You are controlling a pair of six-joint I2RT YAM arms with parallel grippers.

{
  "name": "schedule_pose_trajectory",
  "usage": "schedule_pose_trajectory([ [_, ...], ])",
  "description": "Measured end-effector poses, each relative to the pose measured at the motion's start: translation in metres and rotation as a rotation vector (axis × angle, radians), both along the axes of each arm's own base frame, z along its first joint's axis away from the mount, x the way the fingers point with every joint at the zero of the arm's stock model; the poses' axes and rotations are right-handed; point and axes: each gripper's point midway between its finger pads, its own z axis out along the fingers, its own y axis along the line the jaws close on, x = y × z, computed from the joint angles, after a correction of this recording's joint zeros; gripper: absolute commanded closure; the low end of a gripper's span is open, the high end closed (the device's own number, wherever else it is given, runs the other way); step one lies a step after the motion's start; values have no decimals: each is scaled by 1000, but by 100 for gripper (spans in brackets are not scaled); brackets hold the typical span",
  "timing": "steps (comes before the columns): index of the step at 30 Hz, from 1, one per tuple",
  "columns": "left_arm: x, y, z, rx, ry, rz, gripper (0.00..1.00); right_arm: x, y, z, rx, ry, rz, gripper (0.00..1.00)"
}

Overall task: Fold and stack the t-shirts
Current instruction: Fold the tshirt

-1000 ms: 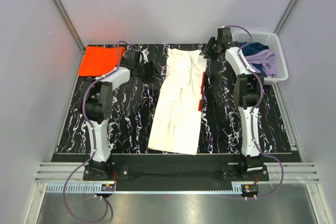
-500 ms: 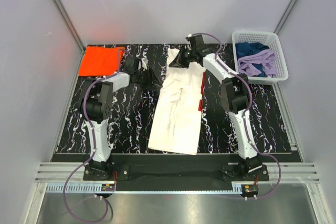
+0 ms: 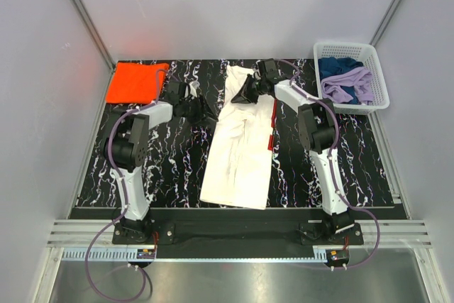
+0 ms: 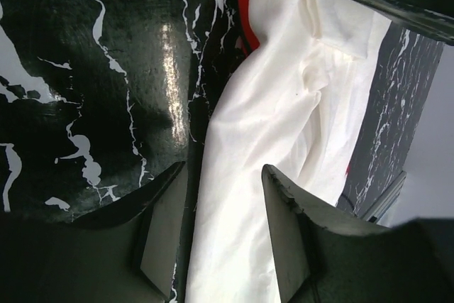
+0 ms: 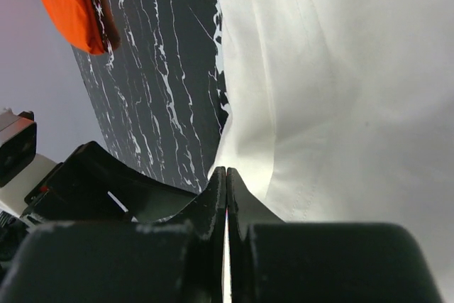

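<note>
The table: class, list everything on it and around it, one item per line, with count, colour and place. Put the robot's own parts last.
table: one, black with white veins, under everything
white t-shirt: one, white with red trim, folded lengthwise down the table's middle
orange t-shirt: one, bright orange, far left corner
basket: one, white, far right corner
clothes: at least two, blue and purple, inside the basket
left gripper: one, black, open over the white t-shirt's left edge
right gripper: one, black, shut, at the white t-shirt's far end
</note>
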Motion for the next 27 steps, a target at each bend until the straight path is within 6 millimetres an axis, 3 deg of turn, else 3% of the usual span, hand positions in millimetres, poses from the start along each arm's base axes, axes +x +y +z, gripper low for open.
schedule_pose_trajectory([
  [6, -4, 1, 9, -1, -19, -5, 49, 6, 13, -8, 36, -4, 7, 100],
  [12, -15, 4, 4, 8, -2, -10, 49, 7, 31, -40, 83, 59, 9, 100],
  [21, -31, 9, 11, 18, -10, -19, 44, 22, 51, -35, 145, 34, 44, 100],
  [27, -58, 18, -2, 45, 35, -10, 43, 27, 50, -31, 158, 19, 34, 100],
])
